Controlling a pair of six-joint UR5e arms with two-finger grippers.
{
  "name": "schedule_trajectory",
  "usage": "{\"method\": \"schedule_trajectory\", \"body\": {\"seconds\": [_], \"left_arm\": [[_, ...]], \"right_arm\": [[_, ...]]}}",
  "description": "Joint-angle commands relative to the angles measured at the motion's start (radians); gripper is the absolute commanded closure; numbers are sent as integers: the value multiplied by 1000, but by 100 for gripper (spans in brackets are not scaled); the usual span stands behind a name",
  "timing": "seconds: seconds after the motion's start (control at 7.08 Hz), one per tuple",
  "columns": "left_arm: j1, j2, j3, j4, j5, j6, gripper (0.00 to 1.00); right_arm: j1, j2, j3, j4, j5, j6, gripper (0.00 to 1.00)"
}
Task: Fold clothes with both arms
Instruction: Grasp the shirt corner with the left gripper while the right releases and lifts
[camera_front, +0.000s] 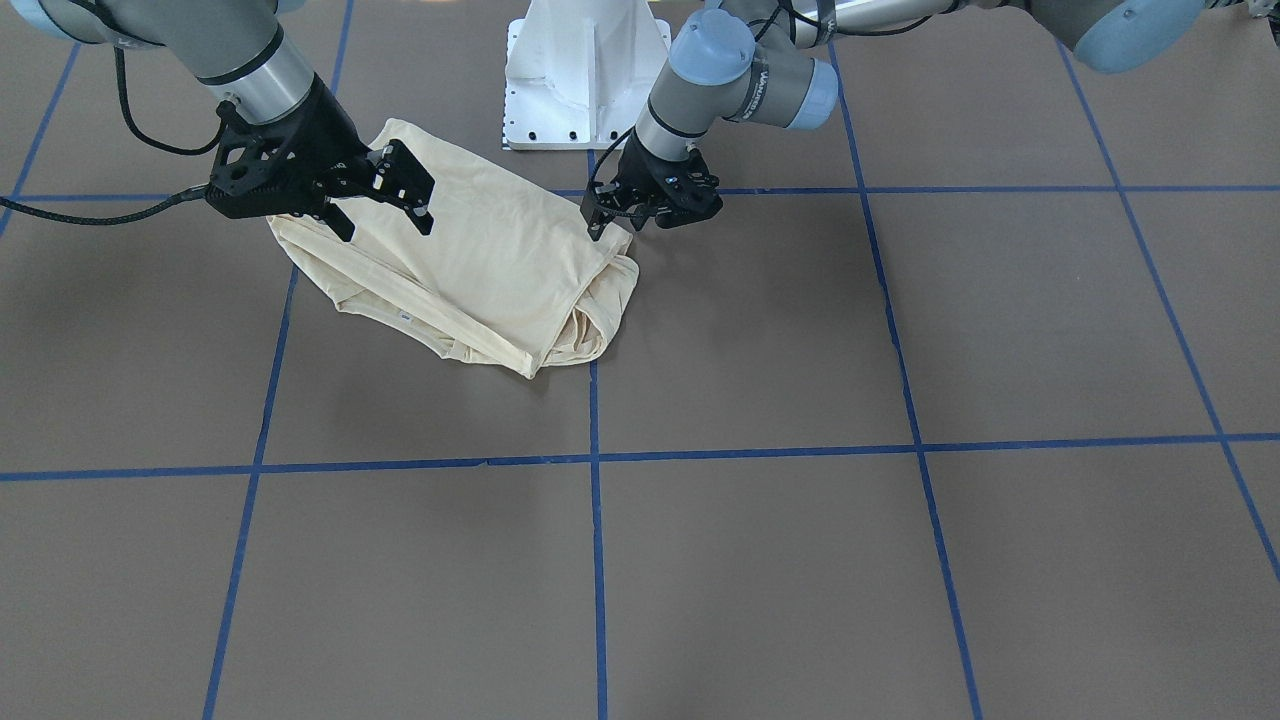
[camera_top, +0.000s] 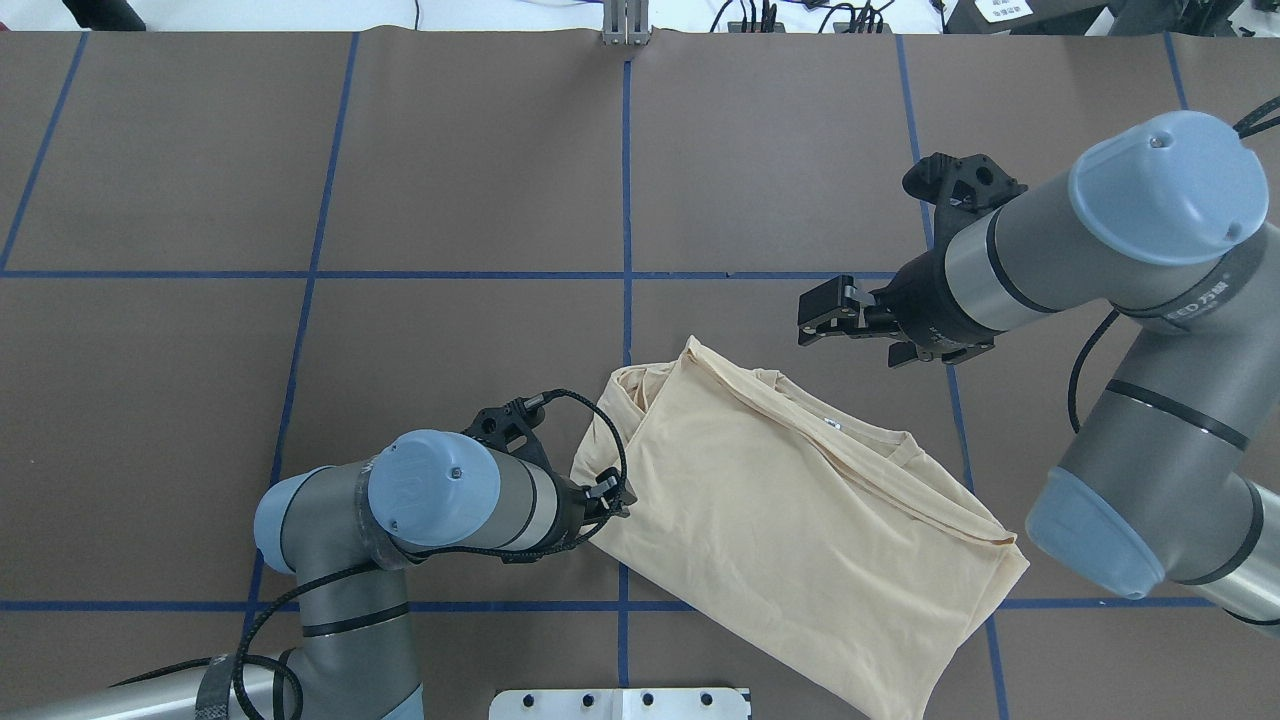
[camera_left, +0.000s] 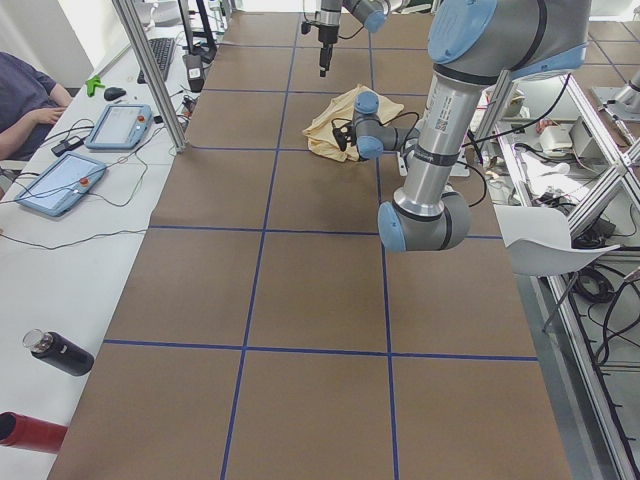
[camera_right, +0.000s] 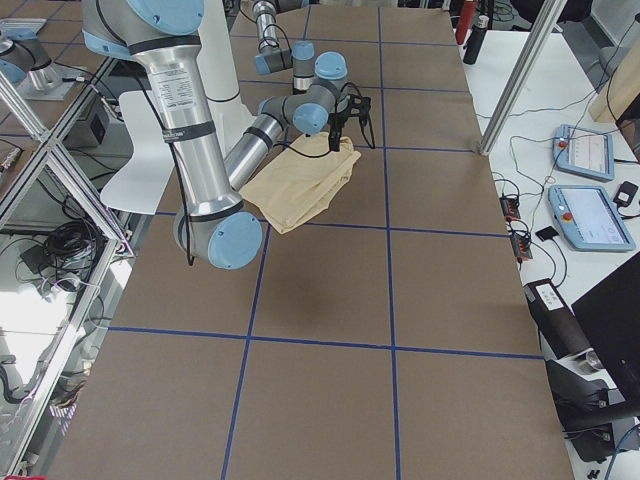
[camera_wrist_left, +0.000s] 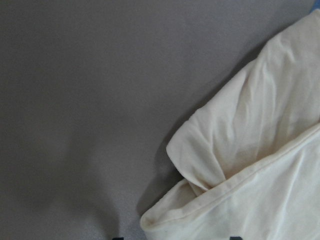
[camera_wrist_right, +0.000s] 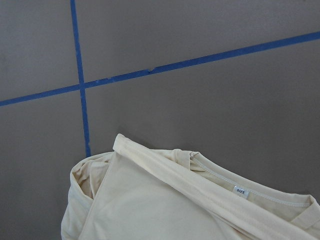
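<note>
The clothes are one pale cream-yellow shirt (camera_front: 490, 270) (camera_top: 800, 520), folded into a rough rectangle near the robot's base, with its white neck label (camera_wrist_right: 240, 190) showing. My left gripper (camera_front: 618, 228) (camera_top: 612, 497) hangs low at the shirt's bunched corner. It is open, and the left wrist view shows the fold's rolled hem (camera_wrist_left: 235, 180) just ahead of the fingertips. My right gripper (camera_front: 387, 228) (camera_top: 812, 318) hovers open above the collar side, holding nothing. No print is visible.
The white pedestal base (camera_front: 585, 80) stands just behind the shirt. Blue tape lines (camera_front: 597, 560) grid the brown table. Along the far side bench are tablets (camera_left: 120, 125), bottles (camera_left: 55, 352) and a seated person (camera_left: 25, 95). Metal posts (camera_right: 520, 75) rise at the table's edge.
</note>
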Motion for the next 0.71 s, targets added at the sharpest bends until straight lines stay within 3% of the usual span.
{"method": "schedule_trajectory", "body": {"seconds": [0.0, 0.42, 0.57], "left_arm": [[-1, -3, 8, 2, 10, 1, 26], [-1, -5, 12, 2, 10, 1, 30], [-1, -8, 12, 2, 10, 1, 36]], "right_arm": [[-1, 1, 1, 0, 2, 0, 0], [1, 1, 4, 0, 5, 6, 0], [1, 1, 4, 0, 6, 8, 0]]}}
